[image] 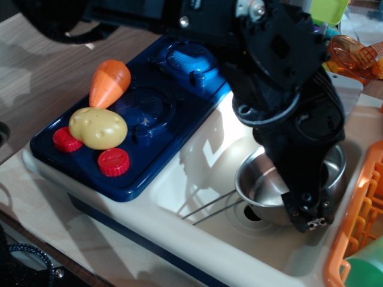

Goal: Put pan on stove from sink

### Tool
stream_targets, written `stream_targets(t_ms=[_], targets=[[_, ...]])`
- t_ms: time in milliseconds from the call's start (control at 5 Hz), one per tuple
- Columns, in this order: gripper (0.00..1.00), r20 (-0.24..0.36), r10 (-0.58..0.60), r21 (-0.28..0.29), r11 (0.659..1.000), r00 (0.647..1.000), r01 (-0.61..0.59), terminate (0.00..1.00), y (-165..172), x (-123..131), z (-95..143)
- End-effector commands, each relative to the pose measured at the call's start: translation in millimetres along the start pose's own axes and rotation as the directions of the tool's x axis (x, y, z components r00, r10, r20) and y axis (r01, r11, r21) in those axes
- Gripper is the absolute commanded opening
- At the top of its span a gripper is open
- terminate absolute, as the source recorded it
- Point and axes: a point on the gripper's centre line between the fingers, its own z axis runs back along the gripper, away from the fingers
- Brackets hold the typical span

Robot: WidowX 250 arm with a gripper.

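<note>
While the pan point(263, 191) sits in the sink point(197, 179), the hand point(310, 220) reaches its near rim.
Its grip is hidden; the handle points lower left.

Toy carrot point(109, 82) leaning over a yellow potato point(98, 128), orange dish rack point(358, 230) off right, carrot and potato on a blue stove top.

Stove point(173, 113) left of sink point(197, 179), touching it. On stove: carrot point(109, 82) behind potato point(97, 128), the two touching; one knob point(67, 139) left of potato, other knob point(114, 162) in front. Pan point(263, 185) in sink, right part, its handle point(209, 208) reaching left across drain point(251, 214). Gripper point(308, 216) at pan's near rim, arm above pan. Dish rack point(359, 227) right of sink.
</note>
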Motion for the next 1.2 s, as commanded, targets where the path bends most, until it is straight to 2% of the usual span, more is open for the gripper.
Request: stream_targets(t_ms=[0,200,400,800,1000], targets=[[1.00,0.056,-0.015,0.019,1.000,0.998,0.014,0.00,3.4,0.0,-10.9],[1.00,0.075,-0.004,0.030,1.000,0.997,0.002,0.00,1.8,-1.7,-19.2],[0.00,0.082,0.020,0.034,0.999,0.996,-0.023,0.00,-1.0,-0.2,-20.7],[0.00,0.020,0.055,0.018,0.998,0.998,-0.055,0.00,-5.7,17.4,-2.9],[0.00,-0.044,0.080,0.009,0.997,0.996,-0.080,0.00,-4.2,28.9,18.3]])
